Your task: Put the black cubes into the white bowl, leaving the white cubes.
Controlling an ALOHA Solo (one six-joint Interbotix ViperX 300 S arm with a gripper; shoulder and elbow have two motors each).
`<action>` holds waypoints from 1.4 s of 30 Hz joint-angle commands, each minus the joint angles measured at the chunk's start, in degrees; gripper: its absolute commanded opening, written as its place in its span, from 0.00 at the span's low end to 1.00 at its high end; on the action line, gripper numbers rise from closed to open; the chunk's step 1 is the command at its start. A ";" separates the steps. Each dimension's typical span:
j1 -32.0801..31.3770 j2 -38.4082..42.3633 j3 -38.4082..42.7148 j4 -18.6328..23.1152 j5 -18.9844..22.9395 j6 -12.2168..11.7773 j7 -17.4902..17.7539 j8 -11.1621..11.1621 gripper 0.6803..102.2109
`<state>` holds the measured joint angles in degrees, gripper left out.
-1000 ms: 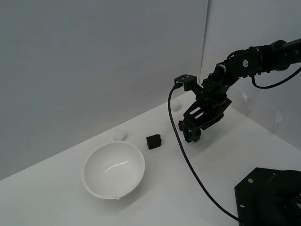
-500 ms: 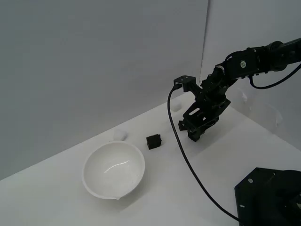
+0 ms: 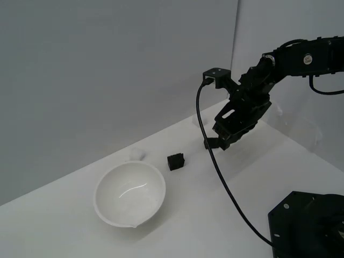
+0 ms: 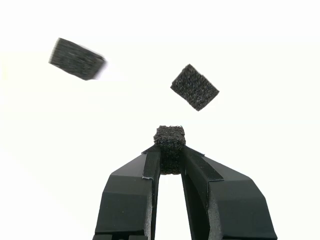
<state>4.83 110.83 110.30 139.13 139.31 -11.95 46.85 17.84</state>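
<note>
Tool [image 4: 170,156] is clamped on one small matte black foam cube [image 4: 170,145], which is pinched between the two black fingers [image 4: 150,165] at their tips and sticks out slightly past them. In the exterior view the tool [image 3: 217,144] hangs off the black arm [image 3: 301,59] above the white bench [image 3: 215,215], clear of the surface; the held cube is hard to separate from the dark tool there.

Wrist view shows two more black cubes lying loose on the bench: one just beyond the fingertips [image 4: 195,87], rotated corner-on, and a second further off [image 4: 76,58], motion-blurred. Neither touches the tool or the other.

Exterior view resolves both loose black cubes [image 3: 175,161], one sitting on the bench between the tool and the round glossy white bowl [image 3: 129,194], near the bowl's rim on the exterior view's right but not touching it. The other loose cube shows just beside the tool's fingertips there.

The bowl sits upright, and its interior shows only white with a glare streak.

One small white cube [image 3: 137,154] is faintly visible just behind the bowl, toward the grey back wall [image 3: 107,70]. Other white cubes can't be confirmed against the bench.

A black cable [image 3: 215,166] loops down from the wrist to a black base block [image 3: 306,226] at the exterior view's lower right.
</note>
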 commanded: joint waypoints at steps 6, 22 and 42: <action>-1.49 9.67 10.20 -4.83 -5.36 -1.23 6.33 -0.35 0.02; -20.57 11.51 11.87 -10.02 -10.55 -3.96 4.39 -8.26 0.02; -36.39 1.05 1.49 -12.92 -13.27 -10.81 -6.68 -9.05 0.02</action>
<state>-30.15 111.45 111.01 127.97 128.14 -21.18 41.13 8.44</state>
